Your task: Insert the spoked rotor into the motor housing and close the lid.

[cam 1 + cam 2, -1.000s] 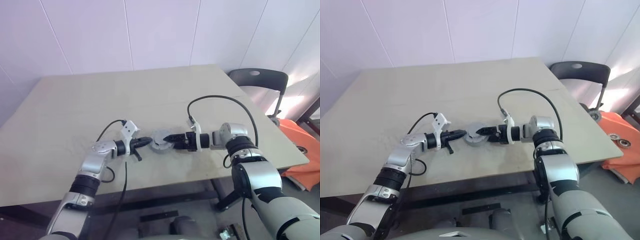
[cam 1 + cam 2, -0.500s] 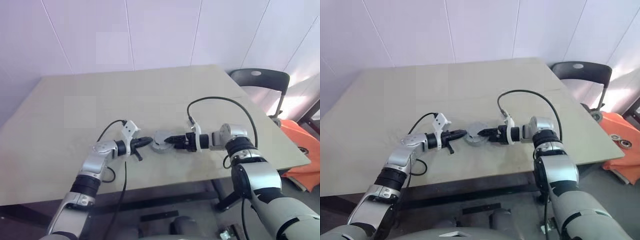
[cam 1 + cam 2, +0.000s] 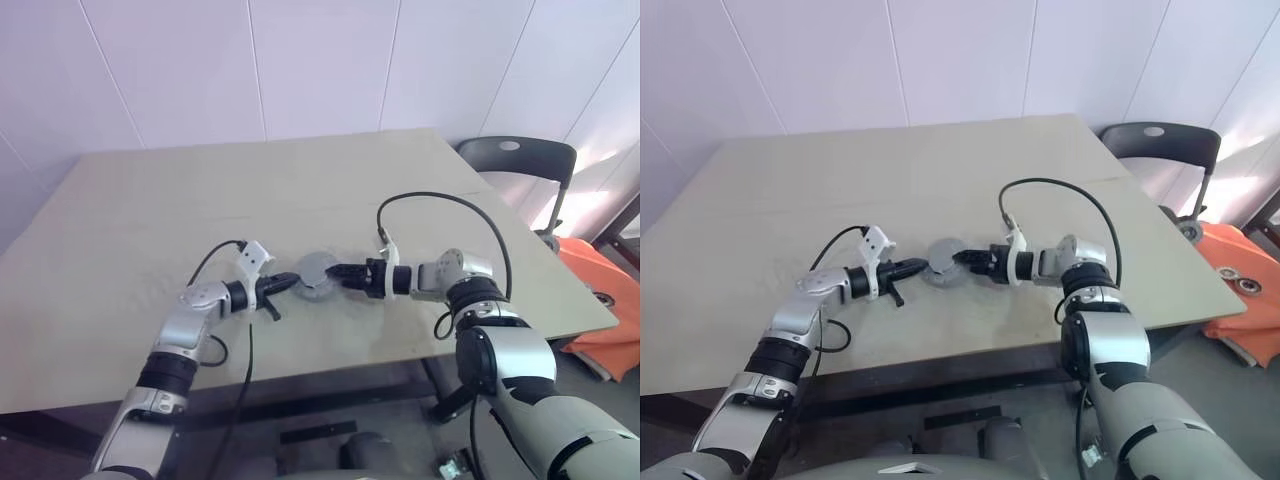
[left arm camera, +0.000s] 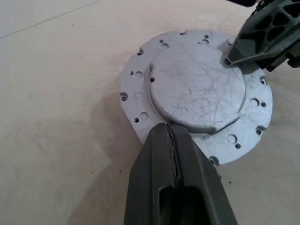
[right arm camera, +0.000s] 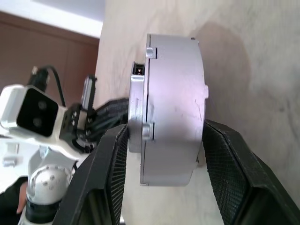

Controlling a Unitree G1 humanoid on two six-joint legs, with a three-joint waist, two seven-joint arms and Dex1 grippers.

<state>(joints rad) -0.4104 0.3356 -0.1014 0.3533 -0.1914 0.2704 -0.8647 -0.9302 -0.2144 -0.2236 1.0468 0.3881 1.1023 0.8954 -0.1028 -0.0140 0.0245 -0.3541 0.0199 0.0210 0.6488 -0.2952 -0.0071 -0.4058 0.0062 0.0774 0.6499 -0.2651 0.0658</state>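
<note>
A beige tabletop (image 3: 150, 200) stretches away toward a white panelled wall. Near its front edge, both robot arms reach inward and meet around one object.

That object is a short round silver-grey metal puck, the motor housing (image 3: 316, 274), held in the right tool with the left tool beside it. In the left wrist view its upper face (image 4: 197, 89) is a plain grey disc with a raised round centre, scratched, and a flat outer flange dotted with small screw holes. In the right wrist view it appears edge-on as a thick grey cylinder (image 5: 171, 112) with a thin flange on one side. Windings, rotor and lid cannot be told apart; no copper or spokes are visible.

The left tool (image 3: 283, 283) comes in from the robot's left, its two black fingers (image 4: 176, 187) pressed together with just a hairline seam between them. Its tip lies at the housing's rim, touching or just short of it.

The right tool (image 3: 338, 272) comes in from the robot's right. Its two ribbed black fingers (image 5: 229, 173) sit on opposite faces of the housing, clamped across its thickness.

Farther off, beyond the tabletop's right corner, stands a dark grey chair (image 3: 520, 160), with something orange (image 3: 600, 290) on the floor beside it.
</note>
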